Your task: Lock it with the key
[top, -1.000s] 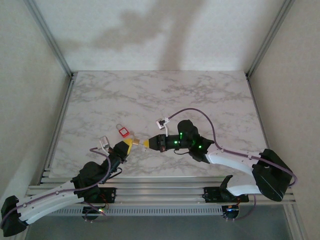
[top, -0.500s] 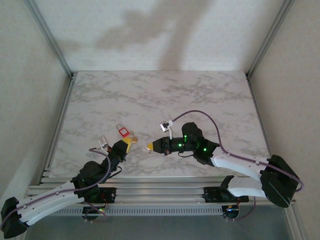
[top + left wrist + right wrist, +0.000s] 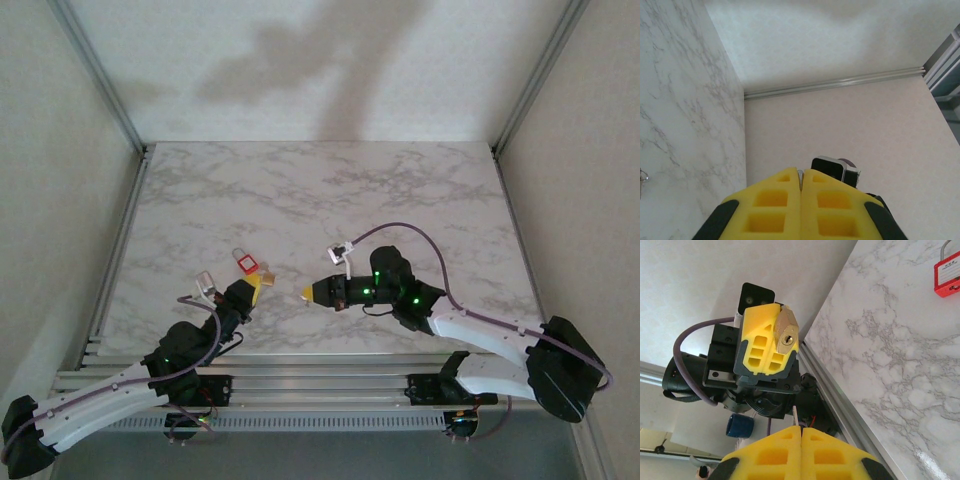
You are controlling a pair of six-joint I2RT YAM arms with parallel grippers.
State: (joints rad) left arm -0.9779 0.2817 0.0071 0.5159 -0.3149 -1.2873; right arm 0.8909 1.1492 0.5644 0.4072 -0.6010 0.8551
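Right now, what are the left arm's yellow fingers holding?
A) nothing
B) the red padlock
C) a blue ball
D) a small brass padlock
D: in the right wrist view, the left arm's yellow fingers are closed on the small brass padlock, with its keyhole facing the camera.

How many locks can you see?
2. A red lock lies on the marble table, just beyond the left tool. A brass lock is pinched in that tool. Another could be hidden behind the arms.
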